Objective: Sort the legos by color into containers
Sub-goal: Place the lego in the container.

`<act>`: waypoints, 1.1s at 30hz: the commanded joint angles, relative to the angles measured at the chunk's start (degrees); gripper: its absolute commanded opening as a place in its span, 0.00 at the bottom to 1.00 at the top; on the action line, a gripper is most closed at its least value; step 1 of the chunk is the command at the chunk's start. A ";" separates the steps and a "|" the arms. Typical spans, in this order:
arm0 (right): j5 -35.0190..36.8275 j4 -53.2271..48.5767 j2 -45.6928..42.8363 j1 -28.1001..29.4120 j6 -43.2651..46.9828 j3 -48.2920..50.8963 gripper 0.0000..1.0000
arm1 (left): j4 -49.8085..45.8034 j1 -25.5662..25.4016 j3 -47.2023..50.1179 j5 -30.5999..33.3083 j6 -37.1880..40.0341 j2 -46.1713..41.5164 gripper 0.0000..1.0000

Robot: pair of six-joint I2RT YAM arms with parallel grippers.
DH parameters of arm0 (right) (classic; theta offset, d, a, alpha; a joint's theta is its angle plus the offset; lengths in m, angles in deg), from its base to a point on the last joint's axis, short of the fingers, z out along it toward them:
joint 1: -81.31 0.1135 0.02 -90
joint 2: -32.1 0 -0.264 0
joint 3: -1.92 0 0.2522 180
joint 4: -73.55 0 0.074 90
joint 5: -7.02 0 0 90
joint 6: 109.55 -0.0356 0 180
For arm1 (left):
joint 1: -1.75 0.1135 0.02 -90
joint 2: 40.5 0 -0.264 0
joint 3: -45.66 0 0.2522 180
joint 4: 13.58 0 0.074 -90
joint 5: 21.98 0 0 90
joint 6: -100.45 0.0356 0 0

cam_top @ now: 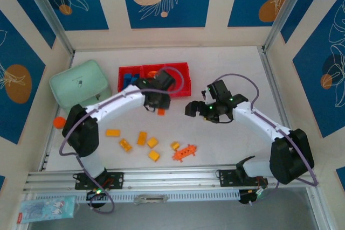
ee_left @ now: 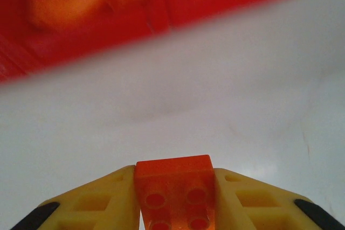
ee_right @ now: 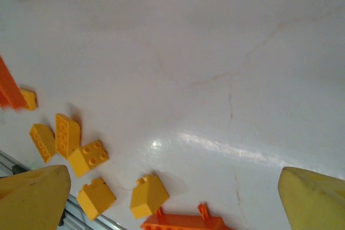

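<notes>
A: Why's the left gripper [cam_top: 158,106] pinched so narrow?
B: It's clamped on 1 orange brick [ee_left: 173,181], held btwn both fingers just short of the red tray [cam_top: 186,79]. Prob. headed for the compartment w/ orange in it.
A: And the right gripper [ee_right: 172,203]?
B: Jaws wide, holding nothing, hovering over the table. Approx. 6 yellow legos [cam_top: 142,138] lie loose by the front rail, well apart from the tray.

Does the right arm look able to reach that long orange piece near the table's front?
Probably yes. The right gripper hangs open and empty, with nothing between it and the long orange piece. The left gripper, shut on an orange brick, sits by the red tray, out of the way.
</notes>
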 commanded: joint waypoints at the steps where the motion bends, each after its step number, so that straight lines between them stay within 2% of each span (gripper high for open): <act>1: -0.76 0.52 1.69 0.19 0.80 -2.63 0.99 | -1.08 5.24 -6.83 3.81 5.39 4.01 0.35; 4: -0.62 0.90 3.03 0.12 0.89 -4.28 0.99 | 0.80 9.82 -13.05 0.85 5.79 9.78 0.35; 6: -0.38 1.04 4.03 0.10 1.20 -5.20 0.99 | 1.39 12.14 -17.38 1.07 5.56 14.26 0.35; 12: -0.09 0.58 6.04 -0.10 1.97 -7.49 0.99 | 1.14 15.82 -28.56 1.78 6.73 24.22 0.36; 13: -0.10 0.39 6.38 -0.14 2.04 -7.78 0.99 | 0.71 16.11 -29.88 1.16 6.91 25.25 0.39; 15: -0.08 0.13 6.62 -0.29 2.06 -8.23 0.99 | -0.21 16.51 -32.03 0.86 7.29 26.78 0.52; 16: -0.16 0.13 6.73 -0.32 2.06 -8.43 0.99 | -0.27 16.60 -32.39 0.90 7.53 26.87 0.54; 20: 0.20 -0.14 6.78 -0.40 2.06 -8.52 0.99 | -0.15 16.60 -31.54 0.68 8.18 24.66 0.57; 25: 1.31 -1.22 6.25 -0.42 1.67 -8.02 0.99 | 1.85 15.78 -24.63 -5.23 7.71 16.88 0.56; 29: 2.44 -1.89 4.72 -0.66 0.90 -7.24 0.99 | 3.65 13.83 -17.02 -8.57 7.72 8.96 0.57; 33: 3.07 -2.15 2.25 -0.84 -0.20 -5.64 0.99 | 3.29 9.54 -10.22 -10.22 8.24 1.92 0.58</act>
